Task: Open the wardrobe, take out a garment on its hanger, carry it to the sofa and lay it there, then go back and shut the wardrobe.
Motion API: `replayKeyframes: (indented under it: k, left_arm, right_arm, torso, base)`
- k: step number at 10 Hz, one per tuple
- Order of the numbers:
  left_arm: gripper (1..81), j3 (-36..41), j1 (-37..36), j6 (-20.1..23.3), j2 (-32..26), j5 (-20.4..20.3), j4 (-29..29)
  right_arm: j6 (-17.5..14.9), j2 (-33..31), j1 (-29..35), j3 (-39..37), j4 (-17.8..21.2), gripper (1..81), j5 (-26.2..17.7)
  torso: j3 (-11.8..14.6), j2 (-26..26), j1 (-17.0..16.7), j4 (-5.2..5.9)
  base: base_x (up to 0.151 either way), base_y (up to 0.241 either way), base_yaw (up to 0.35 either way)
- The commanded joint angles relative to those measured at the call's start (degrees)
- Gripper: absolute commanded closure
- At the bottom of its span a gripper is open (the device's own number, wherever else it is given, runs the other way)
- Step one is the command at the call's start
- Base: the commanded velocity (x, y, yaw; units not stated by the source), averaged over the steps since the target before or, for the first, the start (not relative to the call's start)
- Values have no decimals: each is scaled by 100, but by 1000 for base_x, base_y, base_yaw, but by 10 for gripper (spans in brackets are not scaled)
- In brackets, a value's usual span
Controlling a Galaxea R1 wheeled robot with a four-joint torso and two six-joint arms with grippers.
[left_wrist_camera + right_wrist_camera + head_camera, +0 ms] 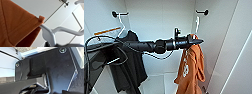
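Inside the open white wardrobe (159,20), the long rust-orange shirt (191,67) hangs lengthwise downward on its pale hanger (50,33); the left gripper (196,41) reaches it, finger state unclear.

White interior panels (159,20) form the back and sides of the enclosure, evenly lit. Two dark round wall hooks (114,13) sit high on the side panels, one at each side. A black shirt (131,67) hangs at left. The pale base panel (156,85) lies below.
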Motion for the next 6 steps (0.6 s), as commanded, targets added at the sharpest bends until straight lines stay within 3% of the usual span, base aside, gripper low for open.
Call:
replayKeyframes:
  k: [1,6]
  left_arm:
    - [811,31,-1134,206,26,-550,215]
    - [811,75,-1116,206,35,-550,215]
  right_arm:
    - [-3,38,189,20,34,10,-260]
    - [-3,38,172,20,34,10,-260]
  torso:
    - [0,0,2,0]
    - [0,0,-2,0]
  base:
    - [-97,0,0]
    - [-112,0,0]
